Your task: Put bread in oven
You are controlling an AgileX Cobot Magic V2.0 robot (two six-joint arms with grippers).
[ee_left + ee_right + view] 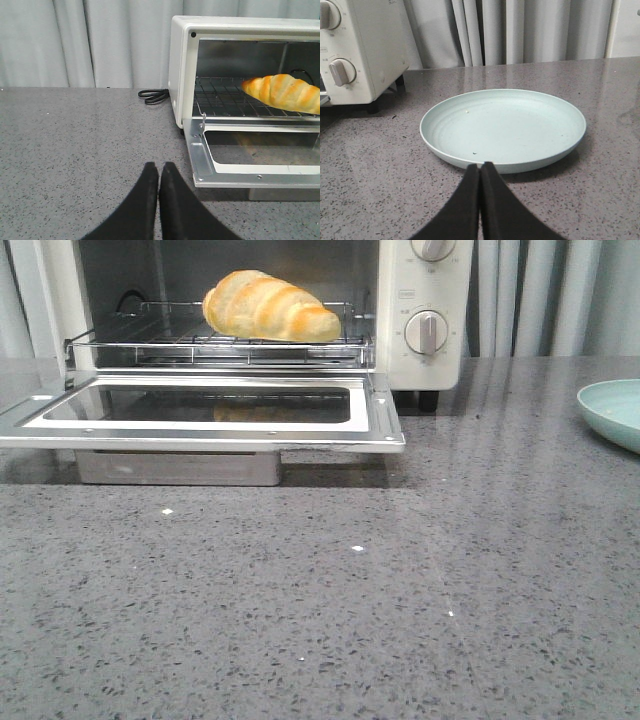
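Observation:
The golden-brown bread [268,307] lies on the wire rack inside the cream-white oven [425,365], whose glass door [205,410] hangs open and flat. From the left wrist view the bread [287,93] shows on the rack, well away from my left gripper [159,166], which is shut and empty over the counter beside the door's corner. My right gripper [480,166] is shut and empty too, at the near rim of a pale green plate [502,125]. Neither gripper shows in the front view.
The oven [355,45] and its two knobs stand beside the empty plate [615,410], which lies at the counter's right edge. A black power cord [154,95] is coiled by the oven's side. Grey curtains hang behind the speckled grey counter.

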